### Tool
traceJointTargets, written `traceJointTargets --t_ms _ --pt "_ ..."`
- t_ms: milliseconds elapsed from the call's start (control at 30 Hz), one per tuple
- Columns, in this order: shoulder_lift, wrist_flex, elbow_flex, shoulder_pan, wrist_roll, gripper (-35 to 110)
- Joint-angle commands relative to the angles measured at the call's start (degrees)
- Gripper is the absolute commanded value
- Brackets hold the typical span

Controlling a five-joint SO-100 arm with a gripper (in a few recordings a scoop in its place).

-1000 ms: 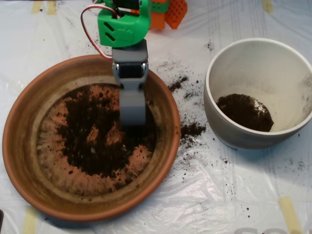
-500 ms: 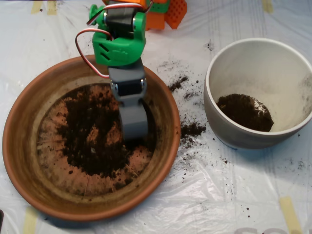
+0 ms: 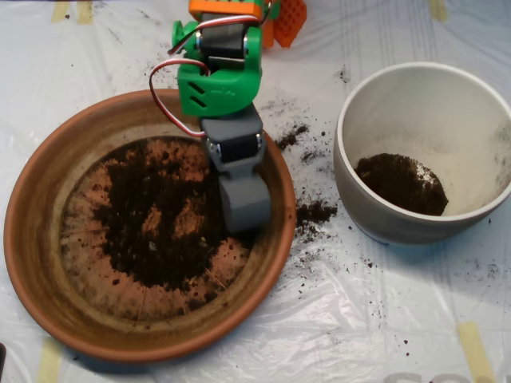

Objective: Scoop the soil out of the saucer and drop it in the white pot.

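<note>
The gripper (image 3: 244, 209) hangs over the right side of the saucer (image 3: 32, 239), above the soil (image 3: 156, 219). It is partly open. The pot (image 3: 415, 80) stands right of the saucer.

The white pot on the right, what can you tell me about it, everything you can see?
The white pot is a round, deep, off-white container, ceramic by its look, with a thick rim and a greyish outer wall. It stands upright on the plastic sheet, at the right of the terracotta saucer and apart from it. A dark heap of soil lies at its bottom, toward the left side, and the rest of the inside is bare and faintly dusted. Spilled crumbs lie on the sheet by its left wall.
</note>
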Motion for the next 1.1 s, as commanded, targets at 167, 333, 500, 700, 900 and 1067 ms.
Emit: traceJointTargets --t_ms 167,333,500,700,900,1067 --pt "2.20 -1.32 0.53 4.39 -3.52 29" --pt "-0.35 -0.26 -2.37 3.16 -3.08 29" --pt "-1.41 -0.26 -3.08 1.05 -2.64 29" --pt "-3.52 1.14 -6.15 0.09 -1.76 27" --pt "-3.96 1.41 -7.21 1.32 -2.29 7" --pt "-3.87 3.87 -11.07 3.34 -0.70 0"
